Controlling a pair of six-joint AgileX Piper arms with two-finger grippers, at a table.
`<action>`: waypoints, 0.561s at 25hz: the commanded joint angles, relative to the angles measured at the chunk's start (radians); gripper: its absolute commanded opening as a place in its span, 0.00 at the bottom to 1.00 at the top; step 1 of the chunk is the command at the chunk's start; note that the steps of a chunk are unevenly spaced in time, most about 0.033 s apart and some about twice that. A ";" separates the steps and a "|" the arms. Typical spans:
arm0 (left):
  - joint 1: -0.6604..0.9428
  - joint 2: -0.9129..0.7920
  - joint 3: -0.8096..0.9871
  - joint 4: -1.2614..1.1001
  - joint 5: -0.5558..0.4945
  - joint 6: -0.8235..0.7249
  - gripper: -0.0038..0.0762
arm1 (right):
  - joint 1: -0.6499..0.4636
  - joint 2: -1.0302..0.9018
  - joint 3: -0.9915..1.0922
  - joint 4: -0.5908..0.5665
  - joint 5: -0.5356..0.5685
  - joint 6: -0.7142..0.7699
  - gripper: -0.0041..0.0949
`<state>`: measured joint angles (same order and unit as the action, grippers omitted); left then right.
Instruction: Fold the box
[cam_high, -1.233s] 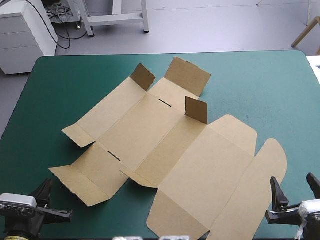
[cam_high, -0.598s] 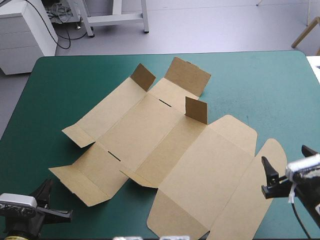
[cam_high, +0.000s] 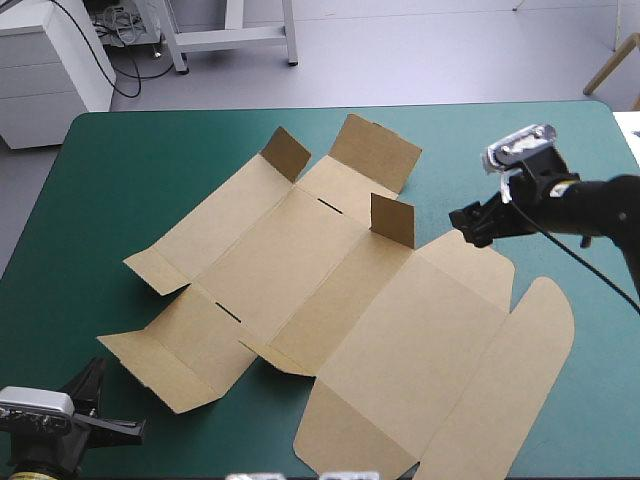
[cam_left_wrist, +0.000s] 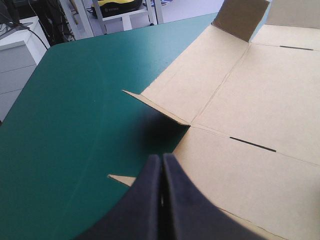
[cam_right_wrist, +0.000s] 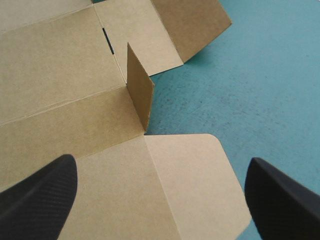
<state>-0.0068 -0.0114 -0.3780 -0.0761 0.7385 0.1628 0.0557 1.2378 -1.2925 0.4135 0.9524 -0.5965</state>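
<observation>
Overall, the box (cam_high: 350, 300) lay as one cut sheet of brown board, unfolded, across the middle of the table, running from the far centre toward the near right edge. The board was matte and plain, with straight scored creases between panels and two short dark slots cut along creases. The end toward the table's right side had rounded side tabs (cam_right_wrist: 200, 170). The opposite end finished in squared, angular flaps. Two small rectangular flaps stood upright, a mid-sheet flap (cam_high: 392, 218) and a far-end flap (cam_high: 287, 152). A broader panel beside the latter tilted up. The near-left flaps were raised slightly off the cover.

Left gripper (cam_left_wrist: 161, 159): black fingers pressed together into one point, nothing between them, low at the table's near left corner, pointing at the sheet's near-left flaps.

Right gripper (cam_high: 468, 225): fingers spread wide, empty, raised above the rounded tab beside the mid-sheet flap.

The cover (cam_high: 130, 170) was teal-green, smooth, faintly speckled, with rounded corners. Beyond the far edge were a grey floor and a white cabinet (cam_high: 50, 70).
</observation>
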 joint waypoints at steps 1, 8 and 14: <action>-0.005 0.015 -0.021 -0.014 -0.075 -0.011 0.04 | 0.071 0.137 -0.159 -0.007 0.014 -0.002 0.88; -0.005 0.015 -0.021 -0.010 -0.075 -0.016 0.04 | 0.240 0.461 -0.432 -0.190 0.097 0.056 0.88; -0.005 0.015 -0.021 -0.010 -0.075 -0.016 0.04 | 0.297 0.708 -0.631 -0.247 0.226 0.056 0.88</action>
<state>-0.0068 -0.0114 -0.3780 -0.0752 0.7385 0.1556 0.3347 1.9444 -1.8430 0.1858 1.1626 -0.5399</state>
